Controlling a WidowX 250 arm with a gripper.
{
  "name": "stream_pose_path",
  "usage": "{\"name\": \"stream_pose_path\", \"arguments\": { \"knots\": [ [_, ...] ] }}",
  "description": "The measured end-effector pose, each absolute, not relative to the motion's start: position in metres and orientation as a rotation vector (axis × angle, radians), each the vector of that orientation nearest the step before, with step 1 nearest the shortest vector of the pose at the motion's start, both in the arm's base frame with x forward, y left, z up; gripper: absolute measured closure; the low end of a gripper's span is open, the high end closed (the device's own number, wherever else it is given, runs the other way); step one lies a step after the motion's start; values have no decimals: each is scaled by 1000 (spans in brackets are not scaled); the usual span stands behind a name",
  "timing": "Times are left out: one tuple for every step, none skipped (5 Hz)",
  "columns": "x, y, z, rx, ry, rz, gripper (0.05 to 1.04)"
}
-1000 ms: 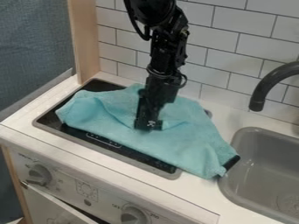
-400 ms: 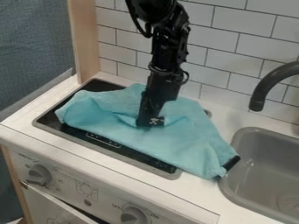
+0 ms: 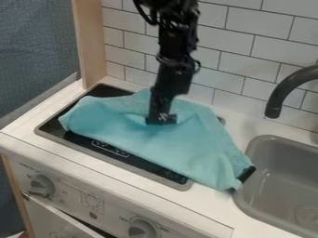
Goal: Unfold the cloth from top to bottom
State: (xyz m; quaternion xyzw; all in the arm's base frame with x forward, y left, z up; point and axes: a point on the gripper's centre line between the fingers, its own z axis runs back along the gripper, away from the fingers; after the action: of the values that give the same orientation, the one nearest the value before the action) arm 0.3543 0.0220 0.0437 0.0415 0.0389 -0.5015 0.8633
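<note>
Nearest are two oven knobs, the left knob [image 3: 42, 185] and the right knob [image 3: 142, 229], with the white oven door [image 3: 59, 221] ajar below. Behind them the turquoise cloth [image 3: 180, 151] lies rumpled and slantwise over the black cooktop [image 3: 81, 140], its right corner reaching the rim of the grey sink [image 3: 273, 172]. A dark edge [image 3: 247, 174] pokes out beside that corner. The black arm [image 3: 177, 51] stands in front of part of the cloth's far edge.

The gripper [image 3: 162, 119] points down at the cloth's upper middle and seems to touch it — it is closing, but whether it has hold of any fabric cannot be told.

Around the cooktop is a white counter [image 3: 210, 201]; farther back come a dark faucet [image 3: 288, 88], a wooden post [image 3: 91, 44] and a white tiled wall [image 3: 248, 60] — blue-grey fabric [image 3: 37, 51] hangs at the left.
</note>
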Motion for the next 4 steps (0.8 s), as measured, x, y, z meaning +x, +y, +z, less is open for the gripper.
{"name": "stream_pose_path", "arguments": {
  "knots": [
    [337, 31, 46, 109, 99, -1065, 1029],
    [311, 32, 48, 127, 100, -1102, 1029],
    [292, 35, 42, 141, 127, -1131, 1029],
    [274, 37, 46, 157, 131, -1161, 1029]
  ]
}}
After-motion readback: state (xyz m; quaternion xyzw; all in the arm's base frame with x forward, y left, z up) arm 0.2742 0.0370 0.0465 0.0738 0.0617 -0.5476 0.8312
